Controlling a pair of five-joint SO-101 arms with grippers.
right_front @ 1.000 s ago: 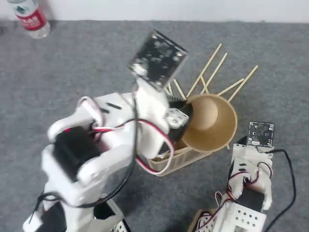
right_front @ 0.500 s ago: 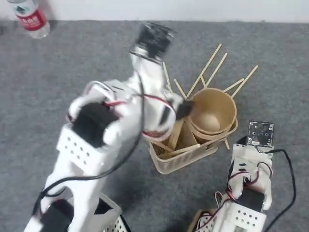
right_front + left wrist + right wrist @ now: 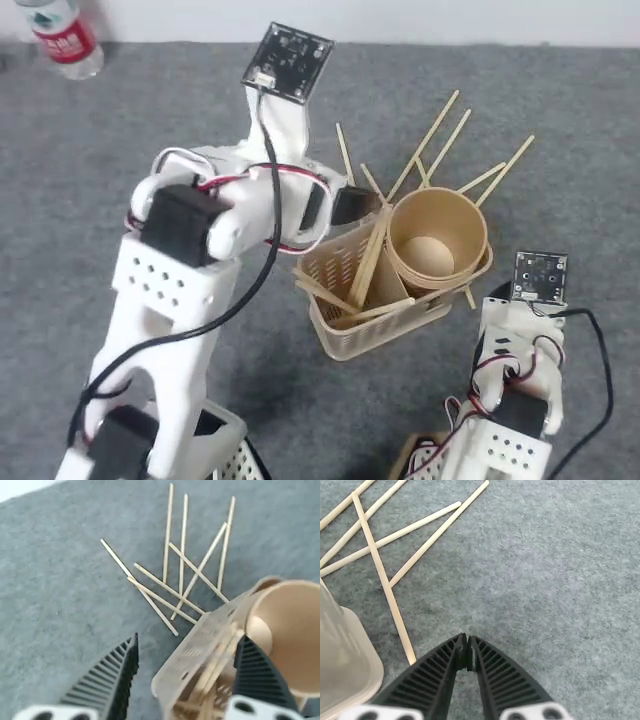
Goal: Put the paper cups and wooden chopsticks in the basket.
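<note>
The woven basket (image 3: 345, 330) stands mid-table with stacked paper cups (image 3: 437, 243) upright in its right half and several wooden chopsticks (image 3: 368, 268) leaning in its left half. More chopsticks (image 3: 432, 142) lie loose on the carpet behind it. My left gripper (image 3: 352, 208) hovers open at the basket's far-left rim, holding nothing. In the left wrist view its fingers (image 3: 120, 672) straddle the basket rim (image 3: 200, 630), with the cup (image 3: 290, 625) to one side and the loose chopsticks (image 3: 182, 555) beyond. My right gripper (image 3: 468, 641) is shut and empty over bare carpet, near chopsticks (image 3: 385, 540) and the basket's corner (image 3: 340, 655).
A plastic bottle (image 3: 62, 38) stands at the far-left corner by the white wall. The right arm (image 3: 520, 345) stands close to the basket's right side. Grey carpet lies open to the left and at the far right.
The left gripper let go of the tilted paper cup, which now stands nested in the basket. The left arm drew back toward the far left. The right arm has kept still.
</note>
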